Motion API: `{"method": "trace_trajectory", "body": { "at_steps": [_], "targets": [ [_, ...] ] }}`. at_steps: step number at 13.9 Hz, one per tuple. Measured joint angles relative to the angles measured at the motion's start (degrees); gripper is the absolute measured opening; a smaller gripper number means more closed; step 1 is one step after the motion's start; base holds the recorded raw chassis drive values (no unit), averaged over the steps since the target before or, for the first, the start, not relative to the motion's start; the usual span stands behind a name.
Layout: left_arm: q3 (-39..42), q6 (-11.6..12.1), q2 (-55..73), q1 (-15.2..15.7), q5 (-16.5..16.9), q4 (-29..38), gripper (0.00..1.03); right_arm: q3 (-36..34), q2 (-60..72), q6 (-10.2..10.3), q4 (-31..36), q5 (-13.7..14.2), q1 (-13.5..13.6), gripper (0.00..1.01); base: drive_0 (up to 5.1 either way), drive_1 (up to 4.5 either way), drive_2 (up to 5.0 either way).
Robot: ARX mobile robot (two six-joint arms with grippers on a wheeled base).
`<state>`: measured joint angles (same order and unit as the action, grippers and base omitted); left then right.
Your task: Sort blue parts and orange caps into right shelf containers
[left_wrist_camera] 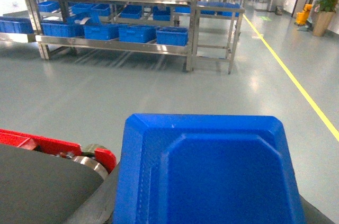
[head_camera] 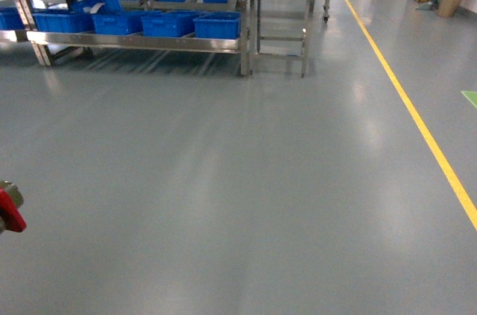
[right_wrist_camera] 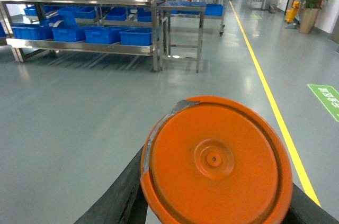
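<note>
Across the grey floor point(head_camera: 223, 181), well away, stands the shelf point(head_camera: 134, 41) with its row of blue containers point(head_camera: 168, 23). The left end effector point(left_wrist_camera: 209, 218) carries a blue part point(left_wrist_camera: 209, 171) filling its camera's foreground, and the right end effector point(right_wrist_camera: 214, 218) holds an orange cap point(right_wrist_camera: 214, 160), each pinched between dark fingers. A yellow line point(head_camera: 410, 106) runs along the floor to the right

Little of the robot shows: a red bracket point(left_wrist_camera: 53, 143) with shiny silver metal fittings point(left_wrist_camera: 87, 161) just beside it and a dark grey rounded body below it in the left wrist view, and black fingers point(right_wrist_camera: 124, 195) in the right wrist view.
</note>
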<state>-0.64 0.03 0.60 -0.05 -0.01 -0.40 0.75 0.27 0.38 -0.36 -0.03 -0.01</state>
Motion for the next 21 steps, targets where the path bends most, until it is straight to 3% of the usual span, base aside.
{"method": "trace_trajectory", "body": {
  "at_steps": [7,21],
  "targets": [
    [0.0,0.0,0.0,0.0,0.0,0.0,0.41,0.0,0.0,0.0,0.0,0.0,0.0,0.43,-0.9,-0.92,-0.9],
    [0.0,0.0,0.0,0.0,0.0,0.2,0.41,0.0,0.0,0.0,0.2,0.0,0.0,0.43,0.0,4.09,-4.2]
  ]
}}
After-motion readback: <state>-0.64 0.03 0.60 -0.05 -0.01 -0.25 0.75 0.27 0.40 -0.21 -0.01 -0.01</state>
